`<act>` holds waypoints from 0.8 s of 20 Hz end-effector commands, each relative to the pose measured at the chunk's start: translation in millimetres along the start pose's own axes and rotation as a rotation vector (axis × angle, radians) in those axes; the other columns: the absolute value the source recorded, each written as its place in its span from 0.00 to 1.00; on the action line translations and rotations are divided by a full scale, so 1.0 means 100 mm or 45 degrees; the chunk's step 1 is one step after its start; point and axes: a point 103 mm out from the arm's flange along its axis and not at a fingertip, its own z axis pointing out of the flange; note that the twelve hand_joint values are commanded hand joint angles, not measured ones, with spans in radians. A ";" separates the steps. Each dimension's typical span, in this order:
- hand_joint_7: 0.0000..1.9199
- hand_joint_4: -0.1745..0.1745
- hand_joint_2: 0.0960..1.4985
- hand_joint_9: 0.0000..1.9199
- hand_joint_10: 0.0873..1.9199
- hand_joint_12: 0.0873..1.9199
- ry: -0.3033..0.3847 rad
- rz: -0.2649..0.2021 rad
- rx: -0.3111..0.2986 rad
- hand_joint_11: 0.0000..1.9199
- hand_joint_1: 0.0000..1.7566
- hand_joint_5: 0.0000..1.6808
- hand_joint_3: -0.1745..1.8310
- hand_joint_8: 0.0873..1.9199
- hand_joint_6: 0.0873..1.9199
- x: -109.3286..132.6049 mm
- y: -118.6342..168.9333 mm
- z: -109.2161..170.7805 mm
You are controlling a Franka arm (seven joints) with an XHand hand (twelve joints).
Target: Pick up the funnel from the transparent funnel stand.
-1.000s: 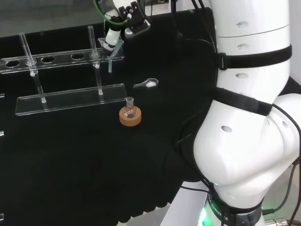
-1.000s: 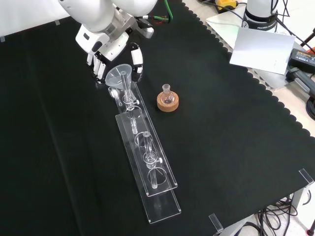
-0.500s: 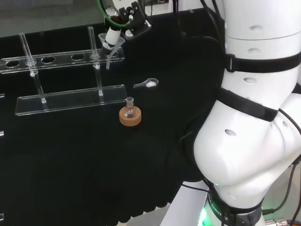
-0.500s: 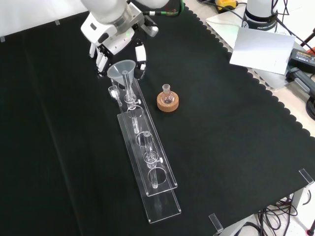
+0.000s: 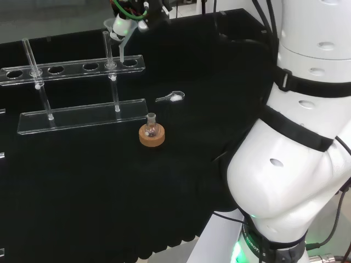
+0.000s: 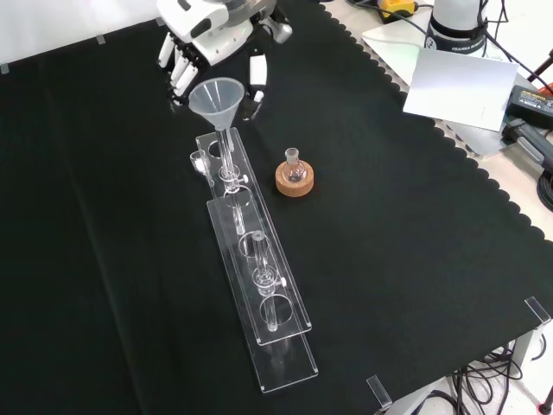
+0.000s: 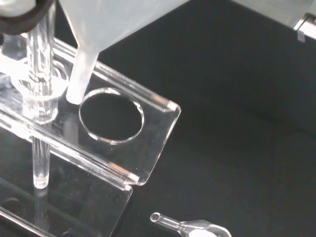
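Above the end hole of the transparent funnel stand (image 6: pixel 252 259), the hand (image 6: pixel 212 35) has its fingers curled round the funnel (image 6: pixel 217 97), holding it lifted; in the wrist view its spout tip hangs just beside that hole's rim, outside the ring. No writing can be read on the ware. Right of the stand in the front view sits 1 small flask (image 6: pixel 295 166) on a cork ring (image 6: pixel 295 181), with bare black tabletop (image 6: pixel 415 225) beyond it.
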 end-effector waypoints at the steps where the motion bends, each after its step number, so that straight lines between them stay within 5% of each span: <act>1: 0.54 0.45 0.39 0.66 0.19 0.61 -0.072 0.028 -0.028 0.43 0.48 0.53 0.36 0.37 0.39 0.10 -0.32 -0.29; 9: 0.54 0.46 0.39 0.67 0.19 0.60 -0.115 0.094 -0.056 0.43 0.48 0.53 0.37 0.38 0.39 0.19 -0.81 -0.50; 16: 0.54 0.47 0.39 0.67 0.19 0.60 -0.116 0.165 -0.038 0.43 0.48 0.53 0.37 0.38 0.39 0.15 -1.22 -0.38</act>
